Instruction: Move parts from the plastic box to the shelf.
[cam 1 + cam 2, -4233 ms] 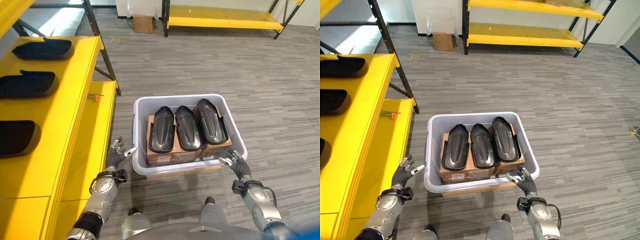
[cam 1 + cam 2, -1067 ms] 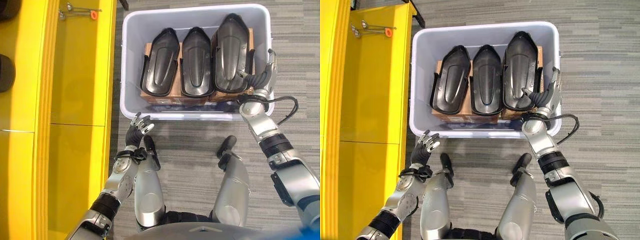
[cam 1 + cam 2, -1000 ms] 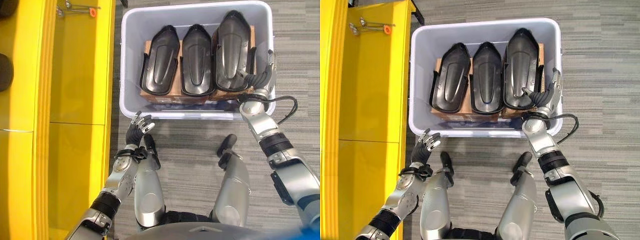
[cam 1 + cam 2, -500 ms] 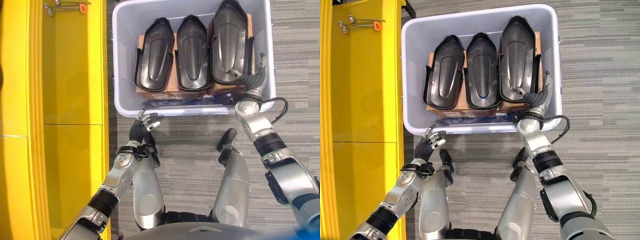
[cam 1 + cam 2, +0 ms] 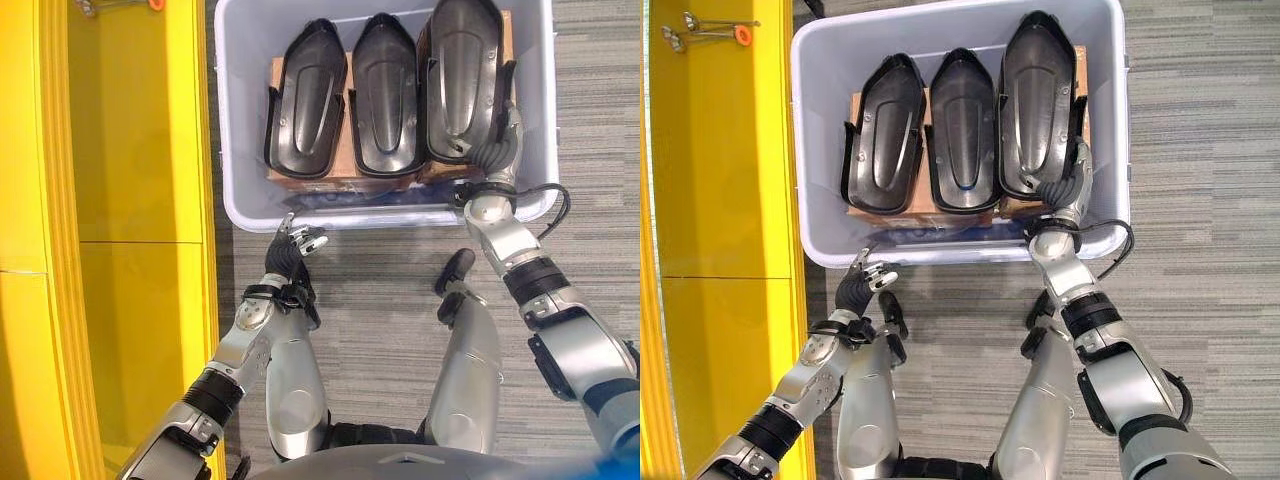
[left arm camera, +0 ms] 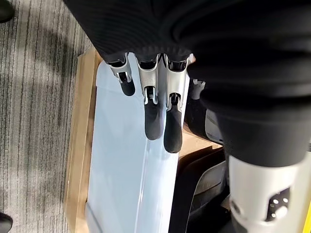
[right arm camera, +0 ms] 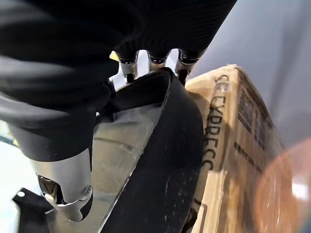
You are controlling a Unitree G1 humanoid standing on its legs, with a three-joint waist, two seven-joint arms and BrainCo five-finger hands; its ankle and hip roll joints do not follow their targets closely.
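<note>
1. Scene: grey plastic box (image 5: pixel 1108 120) sits on the floor beside the yellow shelf (image 5: pixel 720 150). Inside it, 3 black moulded parts lie side by side on cardboard cartons (image 5: pixel 870 212).
2. Target: right-most part (image 5: pixel 1038 100), the longest of the 3, lying along the box's right wall.
3. R hand (image 5: pixel 1065 190): reaches over the near rim at the box's right corner, at the near end of the right-most part. In the right wrist view the fingers (image 7: pixel 150 60) are spread open at the part's black edge with the thumb (image 7: pixel 68 194) over its inner face, so it reads as not clamped on that end. The part lies in the box, not lifted.
4. L hand (image 5: pixel 858 285): outside the box, just short of the near rim (image 6: pixel 146 194) at the left corner. Fingers (image 6: pixel 158 121) loosely extended, holding nothing.
5. Step in hand (judgement): secure the right-most part and lift it out.
6. Technique:
   a. Confirm thumb and fingers oppose across the flange before loading; a rim-only pinch on a long part will likely let it pivot.
   b. Raise the near end first, then draw up and back to clear the wall.
   c. Keep clear of the middle part (image 5: pixel 962 125); they sit touching or nearly so.
   d. Bring the L hand under the far half for support if it sags.
7. Risk: carton beneath may drag up with the part.
</note>
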